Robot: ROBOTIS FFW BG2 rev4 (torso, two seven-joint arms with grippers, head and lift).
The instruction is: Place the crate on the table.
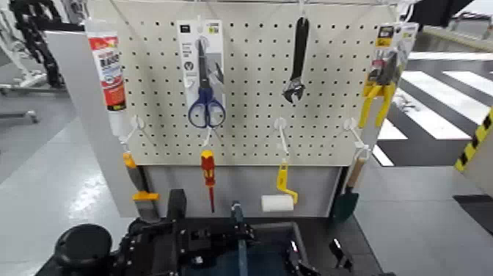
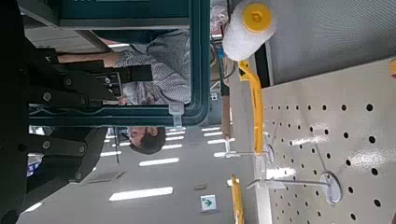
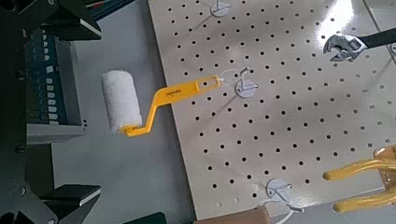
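Note:
The crate (image 1: 264, 255) sits at the bottom edge of the head view, a dark navy bin with a thin blue lid standing upright. It rests on the black table (image 1: 323, 229) below the pegboard. My left gripper (image 1: 192, 242) is shut on the crate's left side; in the left wrist view its black fingers (image 2: 65, 89) clamp the crate's rim (image 2: 198, 56). My right gripper (image 1: 297, 258) is wide open and empty.
A beige pegboard (image 1: 249, 81) rises behind the table with scissors (image 1: 205, 95), a wrench (image 1: 297, 62), yellow pliers (image 1: 378, 95), a screwdriver (image 1: 208, 176) and a sealant tube (image 1: 110, 73). A white paint roller (image 1: 277, 202) hangs low near the crate. Someone in a checked shirt (image 2: 163, 75) shows in the left wrist view.

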